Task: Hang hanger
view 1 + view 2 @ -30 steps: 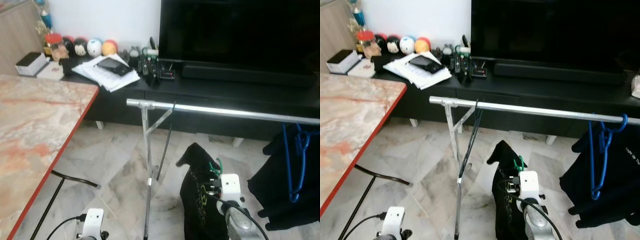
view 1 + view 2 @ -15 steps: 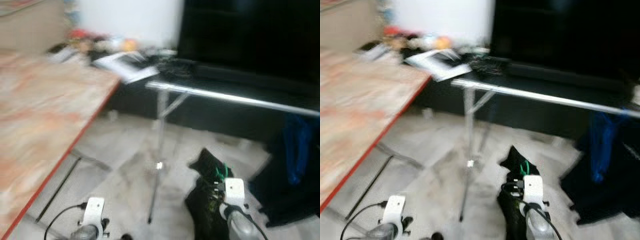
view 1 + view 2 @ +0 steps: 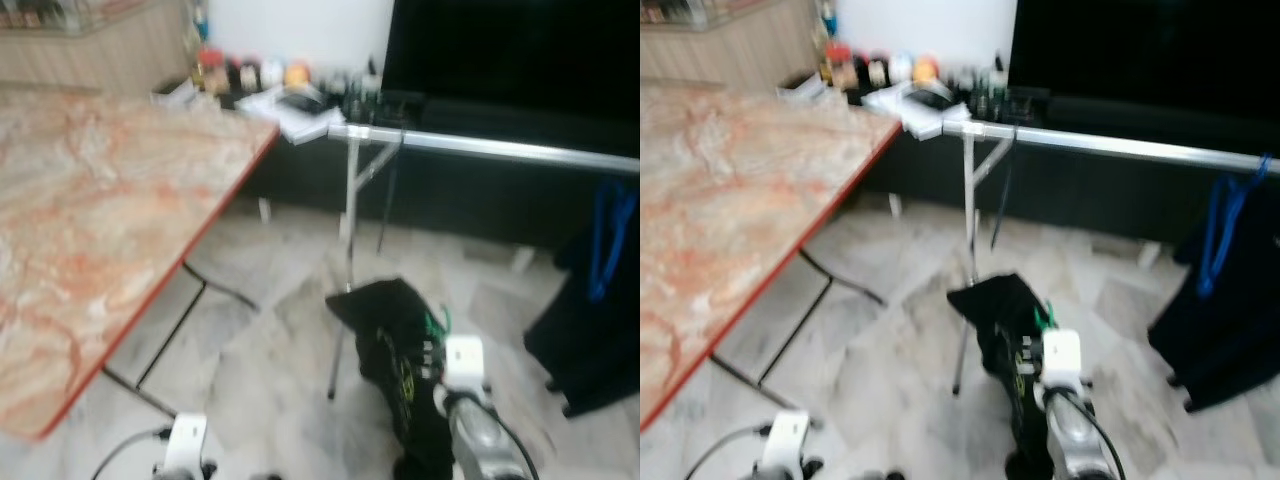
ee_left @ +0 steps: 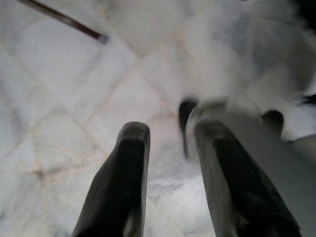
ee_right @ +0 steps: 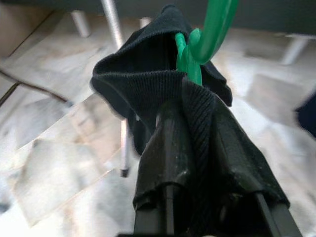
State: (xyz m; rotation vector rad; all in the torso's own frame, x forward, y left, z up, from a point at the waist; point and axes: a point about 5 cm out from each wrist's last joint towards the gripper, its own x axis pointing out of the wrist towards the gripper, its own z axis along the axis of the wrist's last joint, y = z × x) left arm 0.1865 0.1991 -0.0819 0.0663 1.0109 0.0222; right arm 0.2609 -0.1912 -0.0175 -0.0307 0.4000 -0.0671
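The right gripper fingers clamp a green hanger with a black shirt, not yet on the far rail; the left gripper fingers are apart, empty.

No text can be read. The black garment carries a yellow-green print at about six o'clock in the head view (too blurred to make out), and the papers at twelve o'clock show nothing legible.

The head views are blurred; small items on the TV console cannot be identified. The silver rail runs off the picture's edge; the black garment covers the right gripper's fingertips.
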